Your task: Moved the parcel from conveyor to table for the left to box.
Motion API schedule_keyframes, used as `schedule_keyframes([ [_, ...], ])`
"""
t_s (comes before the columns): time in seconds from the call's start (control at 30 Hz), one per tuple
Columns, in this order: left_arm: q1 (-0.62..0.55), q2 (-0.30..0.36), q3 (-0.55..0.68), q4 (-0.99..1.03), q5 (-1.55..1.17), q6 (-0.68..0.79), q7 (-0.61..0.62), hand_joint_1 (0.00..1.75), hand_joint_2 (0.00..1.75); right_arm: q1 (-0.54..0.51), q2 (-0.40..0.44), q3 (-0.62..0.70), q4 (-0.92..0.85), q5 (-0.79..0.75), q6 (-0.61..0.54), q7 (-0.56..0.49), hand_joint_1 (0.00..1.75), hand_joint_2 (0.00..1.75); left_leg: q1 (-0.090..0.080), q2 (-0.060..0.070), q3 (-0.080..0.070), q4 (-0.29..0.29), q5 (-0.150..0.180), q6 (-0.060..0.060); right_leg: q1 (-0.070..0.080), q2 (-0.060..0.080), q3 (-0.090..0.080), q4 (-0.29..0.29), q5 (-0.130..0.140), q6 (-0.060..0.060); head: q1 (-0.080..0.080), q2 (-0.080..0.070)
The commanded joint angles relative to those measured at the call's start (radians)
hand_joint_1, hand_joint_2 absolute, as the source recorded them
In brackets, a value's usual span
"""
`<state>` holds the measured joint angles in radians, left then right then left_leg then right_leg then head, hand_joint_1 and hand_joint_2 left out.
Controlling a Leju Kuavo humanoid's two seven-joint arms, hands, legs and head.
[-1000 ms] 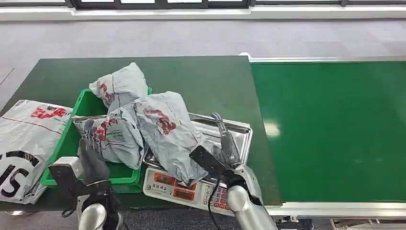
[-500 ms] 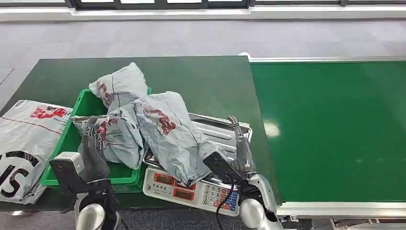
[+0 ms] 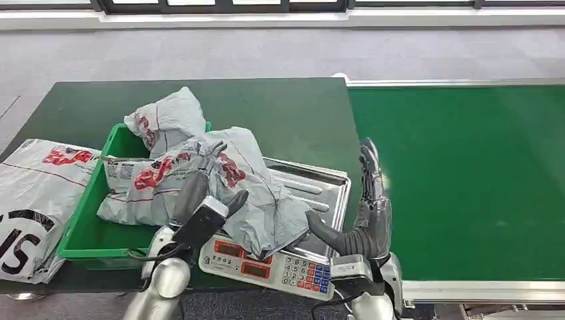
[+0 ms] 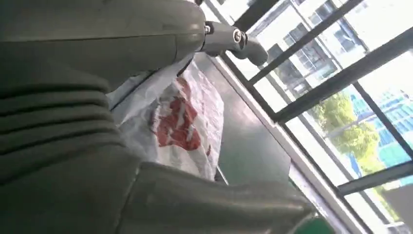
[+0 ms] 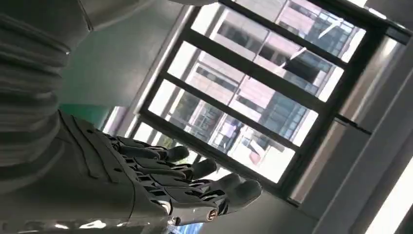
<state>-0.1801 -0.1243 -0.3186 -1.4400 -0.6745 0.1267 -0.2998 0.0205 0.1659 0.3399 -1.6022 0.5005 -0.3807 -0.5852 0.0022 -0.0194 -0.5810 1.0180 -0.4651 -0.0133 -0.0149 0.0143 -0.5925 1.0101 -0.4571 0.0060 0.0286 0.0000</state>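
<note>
Nearest the robot, at the front edge of the dark green tabletop (image 3: 293, 110), sat a white electronic weighing scale with a keypad and a steel pan (image 3: 313, 190). Just beside its front right corner the right hand (image 3: 366, 213) stood upright, fingers straight and apart, thumb stuck out toward the scale, holding nothing; the right wrist view showed the same splayed fingers (image 5: 160, 180) against tall windows.

On the other side, the left hand (image 3: 206, 193) lay on a grey plastic mailer parcel with red printing (image 3: 250, 193), which sprawled across the scale pan and leaned over the rim of the bin next to it. Its fingers reached over the crumpled plastic with the thumb set against the parcel's near side; whether they were gripping it or only resting on it I could not tell. The left wrist view showed the grey-and-red parcel (image 4: 182, 122) close against that hand (image 4: 87, 126).

Left of the scale stood a green plastic bin (image 3: 83, 230), holding a second grey mailer bag with a printed label (image 3: 136, 190), touching the first parcel, and a third grey mailer bag (image 3: 166, 117) piled at the bin's far end. A large white plastic sack with red and black lettering (image 3: 33, 193) lay at the tabletop's left edge, beside the bin.

To the right, the bright green conveyor belt (image 3: 466, 180) ran alongside the tabletop. Beyond both lay grey floor (image 3: 200, 50).
</note>
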Motion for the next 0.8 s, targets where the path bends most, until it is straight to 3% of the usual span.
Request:
schedule_keyframes([
  [0.03,-0.208,0.062,-0.21,0.299,-0.104,0.046,0.022,0.0,1.75,-0.009,-0.032,0.013,0.032,-0.011,-0.024,-0.003,0.0,1.75,0.0,-0.003,0.001,-0.002,0.002,0.0,0.0,-0.006,0.002,-0.002,0.0,0.0,0.0,0.0],
  [0.47,-0.259,0.088,-0.326,0.487,-0.267,0.093,0.069,0.0,1.75,-0.032,-0.02,0.022,0.067,-0.03,0.0,-0.013,0.0,1.75,0.001,0.001,0.002,-0.003,0.002,0.0,0.001,-0.002,0.003,-0.003,0.001,-0.001,0.0,0.0],
  [0.67,-0.258,0.093,-0.334,0.49,-0.288,0.126,0.069,0.0,1.75,-0.034,-0.019,0.021,0.069,-0.03,0.0,-0.014,0.0,1.75,0.0,0.001,0.001,-0.001,0.001,0.0,0.0,-0.001,0.002,-0.001,0.0,0.0,0.0,0.0],
  [0.8,-0.216,0.109,-0.29,0.369,-0.257,0.23,0.079,0.0,1.75,-0.034,-0.01,0.014,0.074,-0.038,0.003,-0.015,0.0,1.75,0.001,0.003,0.001,-0.002,0.001,0.0,0.001,0.0,0.002,-0.002,0.001,-0.001,0.0,0.0],
])
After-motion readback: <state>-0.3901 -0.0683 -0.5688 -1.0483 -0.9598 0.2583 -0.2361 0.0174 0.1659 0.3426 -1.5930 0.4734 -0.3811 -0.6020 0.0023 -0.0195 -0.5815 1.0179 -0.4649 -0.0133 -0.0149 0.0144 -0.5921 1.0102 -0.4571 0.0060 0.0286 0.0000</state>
